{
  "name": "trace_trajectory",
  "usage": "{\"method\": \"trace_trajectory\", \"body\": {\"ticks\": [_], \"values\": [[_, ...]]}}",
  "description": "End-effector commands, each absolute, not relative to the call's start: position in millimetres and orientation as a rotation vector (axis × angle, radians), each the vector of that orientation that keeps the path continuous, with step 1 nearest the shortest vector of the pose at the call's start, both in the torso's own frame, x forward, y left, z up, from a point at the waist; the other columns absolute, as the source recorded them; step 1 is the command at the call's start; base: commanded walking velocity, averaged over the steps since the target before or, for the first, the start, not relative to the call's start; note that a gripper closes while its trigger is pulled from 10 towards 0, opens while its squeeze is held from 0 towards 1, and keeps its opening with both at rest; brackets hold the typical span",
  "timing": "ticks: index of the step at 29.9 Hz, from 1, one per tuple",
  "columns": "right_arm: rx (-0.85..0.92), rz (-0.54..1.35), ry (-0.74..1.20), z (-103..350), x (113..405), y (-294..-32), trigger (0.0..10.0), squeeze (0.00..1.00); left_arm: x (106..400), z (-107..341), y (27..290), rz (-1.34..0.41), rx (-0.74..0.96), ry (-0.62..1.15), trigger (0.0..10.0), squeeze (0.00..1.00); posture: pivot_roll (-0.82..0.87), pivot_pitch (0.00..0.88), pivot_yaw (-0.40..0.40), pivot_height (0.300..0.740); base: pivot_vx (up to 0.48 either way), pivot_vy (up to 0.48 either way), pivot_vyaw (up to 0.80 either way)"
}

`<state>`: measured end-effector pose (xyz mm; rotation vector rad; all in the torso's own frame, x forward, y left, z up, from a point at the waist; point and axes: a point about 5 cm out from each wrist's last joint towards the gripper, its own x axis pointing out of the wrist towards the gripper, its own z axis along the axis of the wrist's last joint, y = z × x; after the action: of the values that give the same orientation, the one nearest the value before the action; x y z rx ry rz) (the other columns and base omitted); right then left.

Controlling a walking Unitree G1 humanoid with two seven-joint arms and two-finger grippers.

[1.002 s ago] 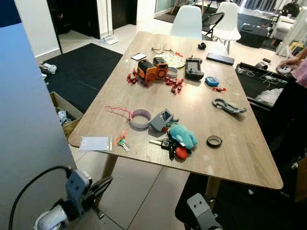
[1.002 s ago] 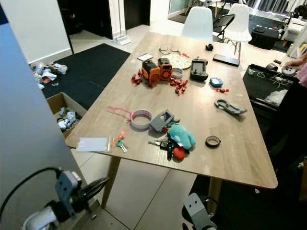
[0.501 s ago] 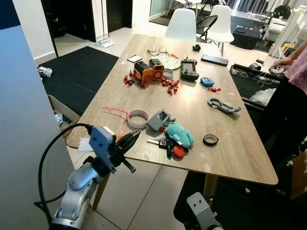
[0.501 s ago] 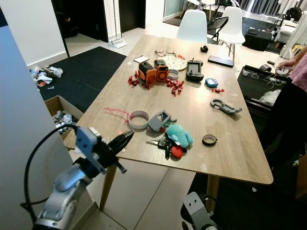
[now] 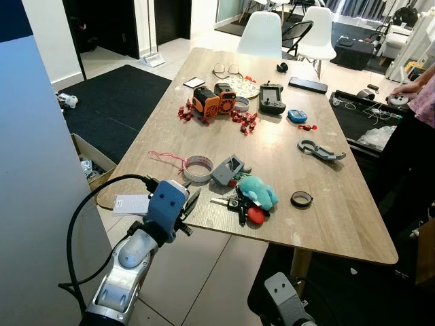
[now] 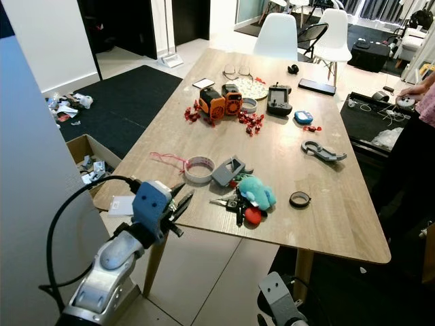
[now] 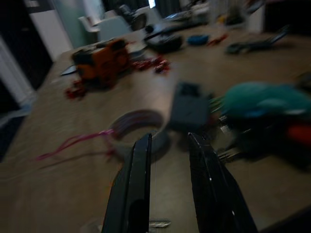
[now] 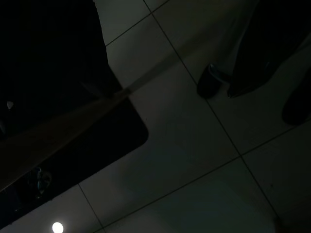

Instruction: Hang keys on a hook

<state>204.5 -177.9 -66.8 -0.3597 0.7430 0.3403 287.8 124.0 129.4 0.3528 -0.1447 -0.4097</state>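
A: Near the counter's front edge, head views: which keys are meant?

B: The bunch lying flat beside the white card, with the orange tag that appears to be attached to it. A judgement: metal keys are light, stiff and slippery, lying low on the wood; the orange tag or the ring would give the better hold.

A: And the left hand?

B: Raised at the counter edge, fingers slightly apart, empty, pointing over the wood by the bunch. A white card lies just beside it.

A: What crowds the target?

B: A tape roll with pink string and a grey block sit just behind; a black ring lies to the right. A grey hook-shaped clip lies farther off to the right.

A: Left wrist view?

B: Blurred. Both fingers frame the tape roll; the plush lies off to one side, but the approach looks aligned with the small keys. A small key lies on the wood between the fingertips.

A: Right wrist view?

B: Dark floor tiles; that arm hangs idle.
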Motion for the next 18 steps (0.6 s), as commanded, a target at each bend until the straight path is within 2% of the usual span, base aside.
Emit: {"method": "trace_trajectory", "body": {"ticks": [1, 10, 18], "values": [[-0.357, 0.328, 0.765, -70, 199, -181, 10.0, 0.00, 292, 122, 133, -0.322, 0.412, -0.096, 10.0, 0.00, 0.04, 0.073, -0.073, 0.740, 0.000, 0.000, 0.00], [-0.354, 0.333, 0.764, -70, 199, -178, 10.0, 0.00, 295, 106, 136, -0.285, 0.491, 0.021, 10.0, 0.00, 0.04, 0.078, -0.070, 0.740, 0.000, 0.000, 0.00], [-0.354, 0.330, 0.762, -70, 200, -178, 10.0, 0.00, 297, 104, 125, -0.330, 0.531, 0.012, 10.0, 0.00, 0.04, 0.086, -0.067, 0.740, 0.000, 0.000, 0.00]]}}
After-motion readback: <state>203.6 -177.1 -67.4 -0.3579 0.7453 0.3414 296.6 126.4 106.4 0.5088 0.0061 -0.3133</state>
